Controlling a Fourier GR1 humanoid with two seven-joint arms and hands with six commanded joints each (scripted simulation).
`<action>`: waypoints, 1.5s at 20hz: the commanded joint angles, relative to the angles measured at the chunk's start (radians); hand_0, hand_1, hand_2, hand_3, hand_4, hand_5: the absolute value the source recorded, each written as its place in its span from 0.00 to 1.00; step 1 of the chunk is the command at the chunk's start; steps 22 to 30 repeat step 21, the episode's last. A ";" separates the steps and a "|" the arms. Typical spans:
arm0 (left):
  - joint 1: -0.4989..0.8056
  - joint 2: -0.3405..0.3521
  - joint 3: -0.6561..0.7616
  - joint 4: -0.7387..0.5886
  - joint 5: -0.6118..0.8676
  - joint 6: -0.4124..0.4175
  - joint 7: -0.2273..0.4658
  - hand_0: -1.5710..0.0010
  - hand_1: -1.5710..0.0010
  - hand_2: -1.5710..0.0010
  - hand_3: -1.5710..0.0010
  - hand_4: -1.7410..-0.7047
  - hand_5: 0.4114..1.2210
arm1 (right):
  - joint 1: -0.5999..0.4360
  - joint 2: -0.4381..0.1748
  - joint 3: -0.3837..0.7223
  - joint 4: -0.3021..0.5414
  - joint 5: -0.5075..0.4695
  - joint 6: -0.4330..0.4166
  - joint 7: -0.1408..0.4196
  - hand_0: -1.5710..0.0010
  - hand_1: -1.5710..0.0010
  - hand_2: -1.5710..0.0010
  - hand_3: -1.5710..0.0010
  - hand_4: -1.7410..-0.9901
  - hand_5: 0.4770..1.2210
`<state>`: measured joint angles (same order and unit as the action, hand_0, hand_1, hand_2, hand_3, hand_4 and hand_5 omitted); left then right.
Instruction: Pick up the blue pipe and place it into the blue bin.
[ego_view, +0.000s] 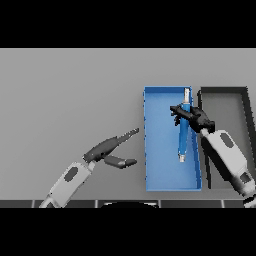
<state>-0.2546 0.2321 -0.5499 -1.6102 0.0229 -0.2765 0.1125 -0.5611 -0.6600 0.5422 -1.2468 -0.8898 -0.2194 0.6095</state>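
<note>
While the right hand (192, 116) hangs over the upper right part of the blue bin (160, 182), its fingers look curled about the upper stretch of the blue pipe (183, 137); I judge it a grasp, though contact is hard to confirm from the head view; the pipe lies within the bin's outline, its long axis running nearly from twelve to six o'clock, tilted slightly so the lower pale tip sits toward seven; from the hand the bulk of the pipe extends toward six o'clock, with a short pale end showing at twelve; whether the pipe rests on the bin floor or is held above it cannot be told; the left hand (107, 150) sits at nine o'clock of the bin, well apart from the pipe, fingers straight and relaxed, holding nothing; the right hand is plainly the nearer one; beside the blue bin at three o'clock stands a dark bin (225, 91); what remains, as I judge it, is a release with the pipe lengthwise along the bin
</note>
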 joint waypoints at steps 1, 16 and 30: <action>-0.003 0.002 0.005 0.002 -0.001 0.002 -0.011 1.00 1.00 1.00 1.00 0.88 0.08 | -0.016 -0.029 0.048 -0.004 -0.049 -0.019 0.000 0.62 0.64 0.65 0.79 0.58 0.95; 0.016 0.021 0.006 -0.027 -0.002 0.008 -0.017 1.00 1.00 1.00 1.00 0.88 0.07 | -0.069 -0.115 0.208 -0.070 0.063 0.055 -0.028 0.98 0.99 0.99 0.99 0.75 0.41; 0.011 0.027 0.010 0.000 -0.015 0.007 -0.025 1.00 1.00 1.00 1.00 0.88 0.08 | -0.082 -0.132 0.209 -0.071 0.070 0.084 -0.029 0.99 0.99 0.99 0.99 0.74 0.39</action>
